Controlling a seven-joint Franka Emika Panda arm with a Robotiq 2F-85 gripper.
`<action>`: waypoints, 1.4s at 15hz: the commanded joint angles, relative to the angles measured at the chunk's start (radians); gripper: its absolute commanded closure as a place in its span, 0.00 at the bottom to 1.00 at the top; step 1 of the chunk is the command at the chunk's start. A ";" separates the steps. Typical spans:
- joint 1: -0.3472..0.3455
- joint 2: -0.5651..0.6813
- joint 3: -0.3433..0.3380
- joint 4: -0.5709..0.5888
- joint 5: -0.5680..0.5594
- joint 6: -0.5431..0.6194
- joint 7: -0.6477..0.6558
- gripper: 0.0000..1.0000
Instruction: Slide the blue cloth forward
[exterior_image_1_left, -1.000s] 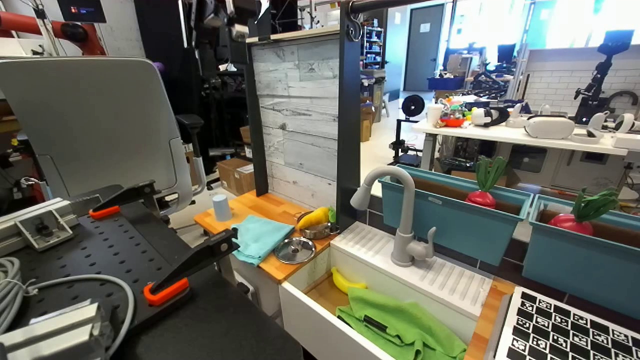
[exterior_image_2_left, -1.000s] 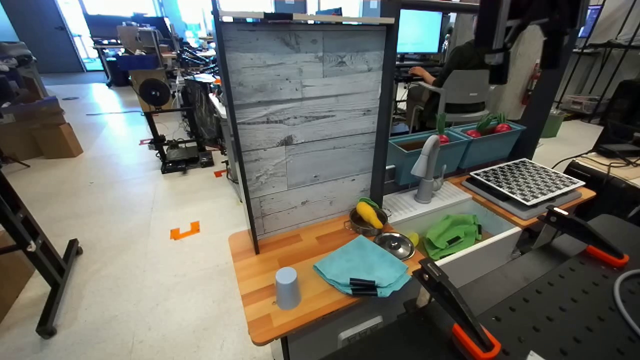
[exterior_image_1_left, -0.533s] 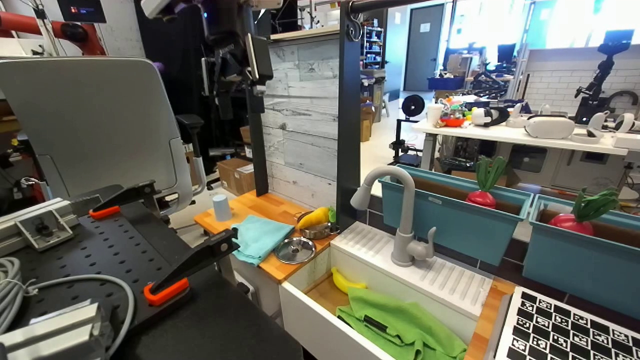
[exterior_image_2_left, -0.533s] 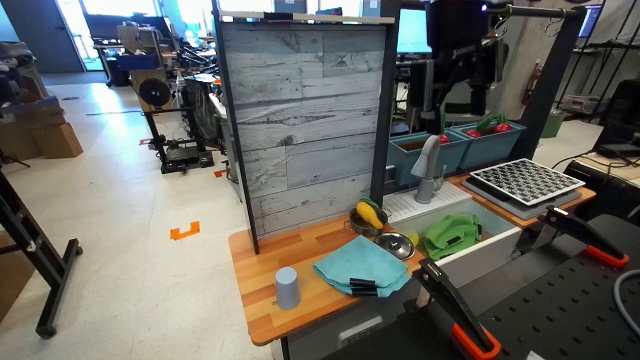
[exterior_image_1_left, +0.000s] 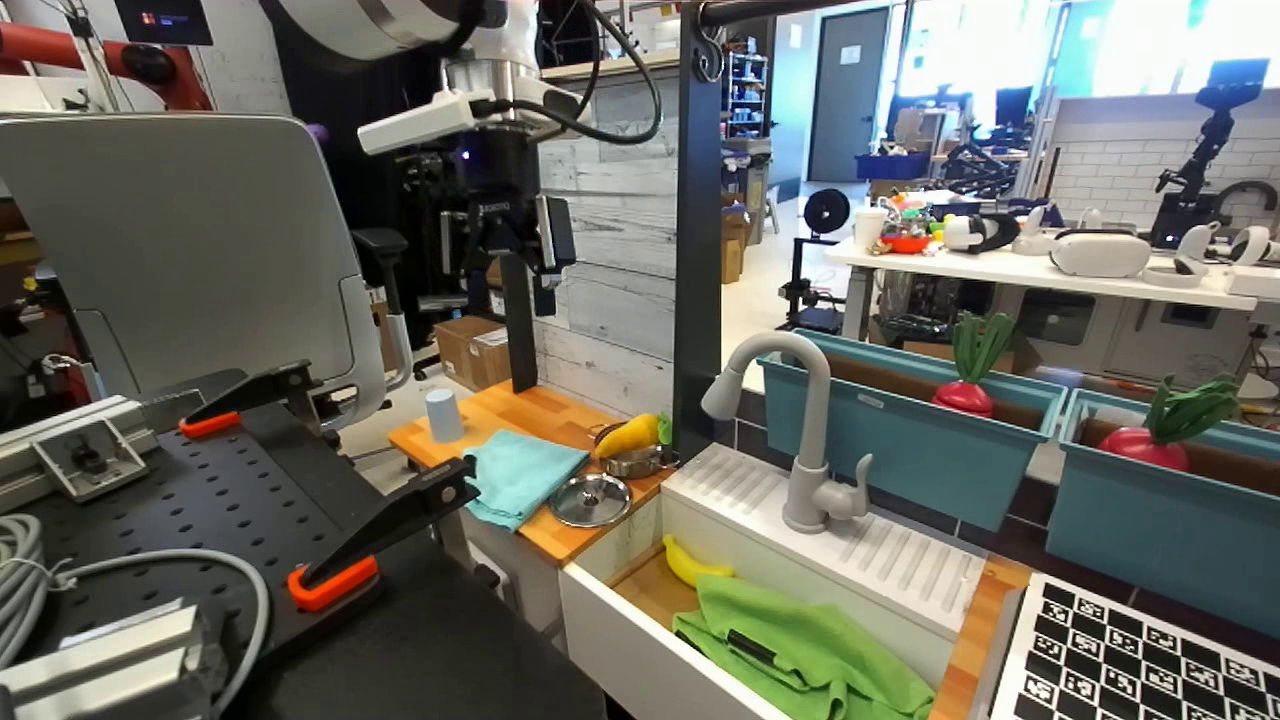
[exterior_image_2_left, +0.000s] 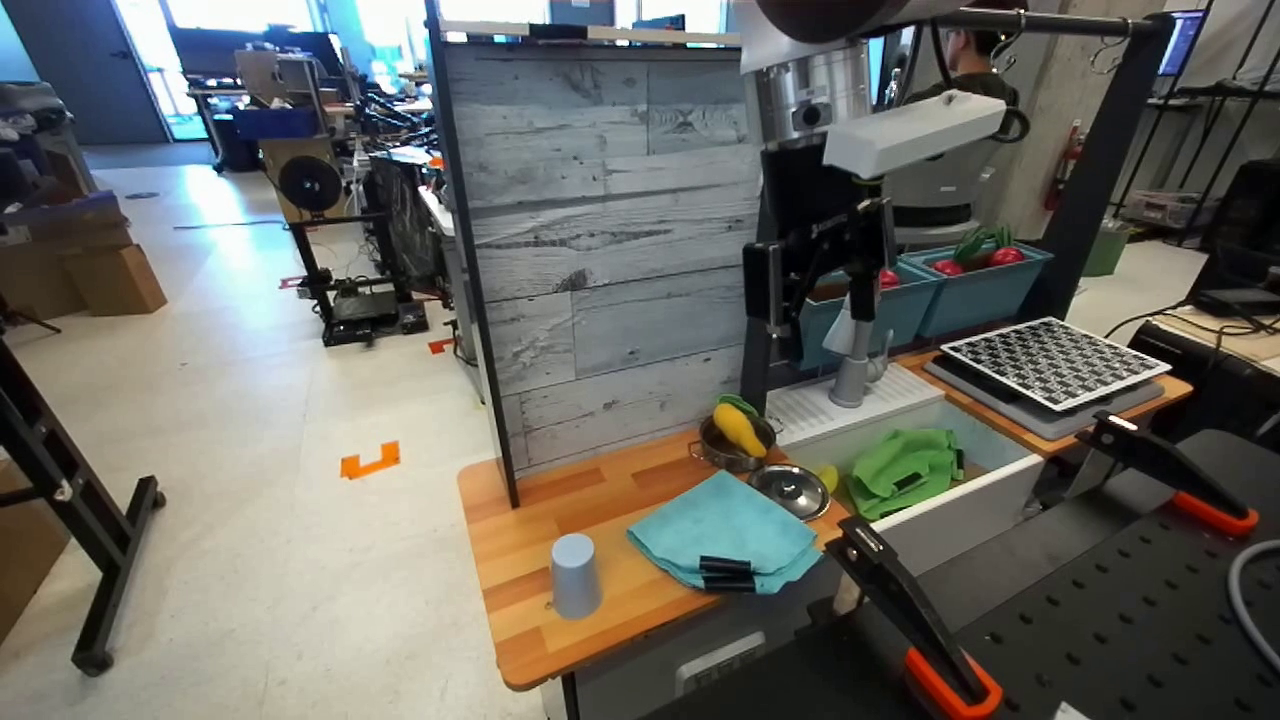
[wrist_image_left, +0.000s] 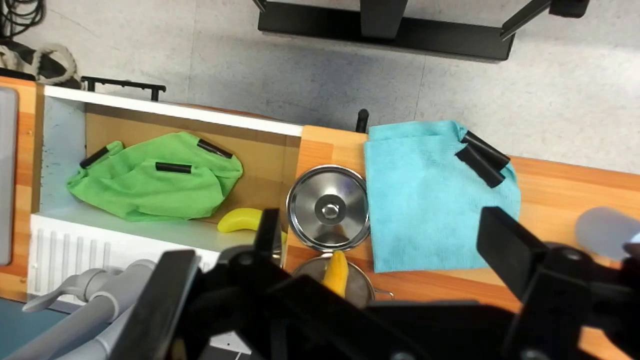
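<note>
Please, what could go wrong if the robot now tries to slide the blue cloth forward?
The blue cloth hangs past the edge of the wooden counter, so sliding it outward might make it fall. The metal lid lies right beside it and could be dragged along. The open fingers might knock the gray-blue cup when coming down.

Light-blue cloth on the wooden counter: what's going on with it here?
The white robot arm has its black two-fingered hand open and empty, up above the counter of striped wood. Nothing is being handled. The folded light-blue fabric cloth with black strips lies there untouched, partly hanging over the counter's edge, beside the round silver metal lid. The job is to slide that cloth forward; the slide has not yet begun.
</note>
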 joint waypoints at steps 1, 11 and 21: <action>0.020 -0.003 -0.021 -0.002 0.013 0.000 -0.009 0.00; 0.041 0.009 -0.027 -0.019 -0.004 0.084 0.024 0.00; 0.056 0.169 -0.035 -0.033 0.023 0.312 -0.021 0.00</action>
